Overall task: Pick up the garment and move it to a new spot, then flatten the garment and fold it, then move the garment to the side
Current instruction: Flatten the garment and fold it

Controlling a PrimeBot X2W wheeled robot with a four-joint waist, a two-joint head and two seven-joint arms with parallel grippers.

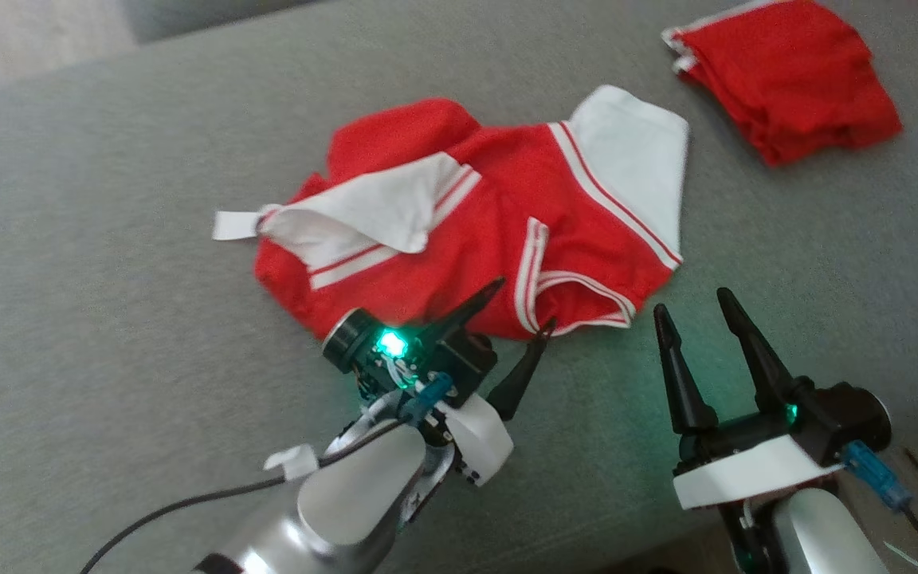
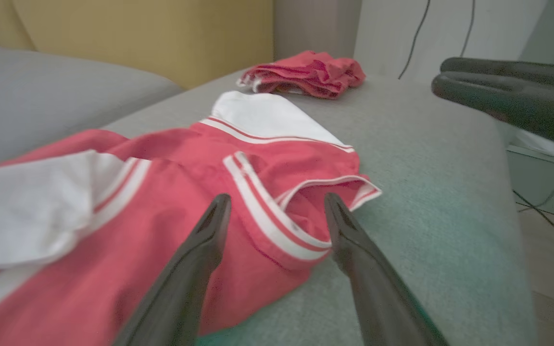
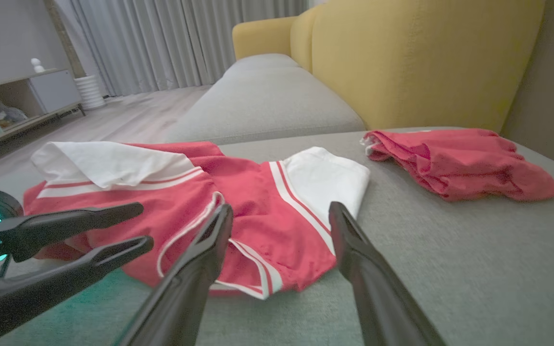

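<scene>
Red garment (image 1: 499,231), crumpled, on grey cushion (image 1: 108,255)

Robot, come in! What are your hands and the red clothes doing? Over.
Left gripper open, at near hem of red-and-white garment. Right gripper open, beside it, apart. Garment rumpled, unfolded. Second red garment far right, clear.

I have the shorts (image 1: 499,231) lying on the sofa seat (image 1: 108,279), a folded garment (image 1: 786,76) behind them to my right (well apart); left gripper (image 1: 523,304) at their near edge, right gripper (image 1: 690,299) beside it.
</scene>
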